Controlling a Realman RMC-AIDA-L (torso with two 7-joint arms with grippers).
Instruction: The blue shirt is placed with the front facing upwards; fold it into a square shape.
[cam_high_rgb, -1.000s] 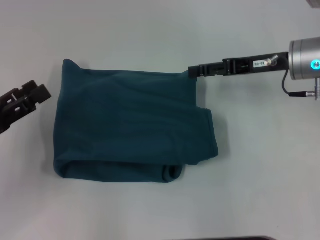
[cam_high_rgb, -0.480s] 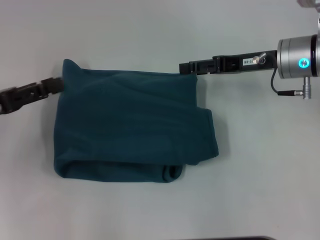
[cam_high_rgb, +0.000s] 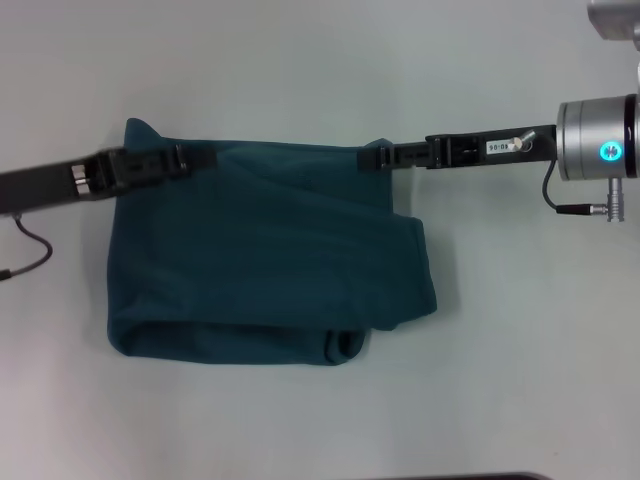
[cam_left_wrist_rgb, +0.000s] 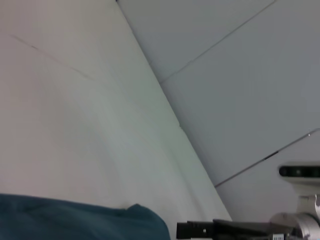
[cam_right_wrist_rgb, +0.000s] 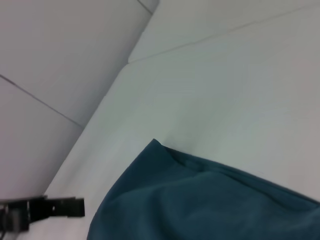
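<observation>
Left hand (cam_high_rgb: 183, 158), right hand (cam_high_rgb: 372, 157), grip unclear, over soft creased blue shirt (cam_high_rgb: 265, 255), folded rectangle.

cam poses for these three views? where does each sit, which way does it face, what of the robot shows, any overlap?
Head: above, looking down on the blue shirt on the table; left end effector and right end effector at its far edge.
Left wrist: low, facing across the table; shirt corner, the other arm's end effector.
Right wrist: low, facing the opposite way; shirt, the left end effector.
Shared: the shirt.
</observation>
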